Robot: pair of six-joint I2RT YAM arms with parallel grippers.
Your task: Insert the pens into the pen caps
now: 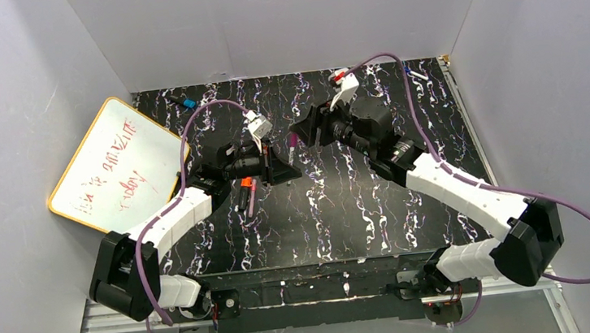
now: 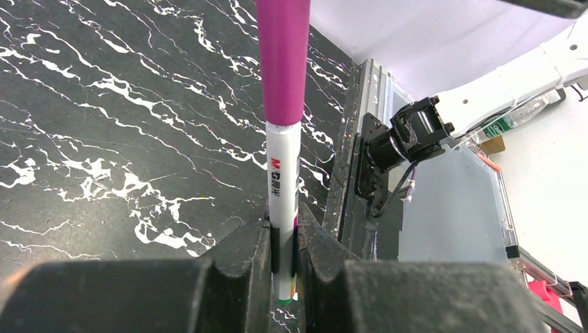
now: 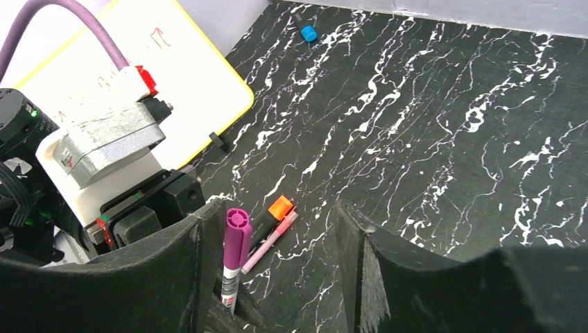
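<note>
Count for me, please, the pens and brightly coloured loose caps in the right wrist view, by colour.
Magenta pen: 1
Pink pen: 1
Black pen with orange end: 1
Blue cap: 1
Total: 4

Black white-veined table (image 1: pixel 345 211) with a blue cap (image 1: pixel 189 103), an orange-tipped black pen (image 1: pixel 243 189) beside a pink pen (image 1: pixel 252 198)

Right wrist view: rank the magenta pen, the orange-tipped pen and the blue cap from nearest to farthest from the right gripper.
1. Magenta pen: between the jaws, close to one of them.
2. Orange-tipped pen: lying on the table just beyond the jaws.
3. Blue cap: far off, near the back wall.
</note>
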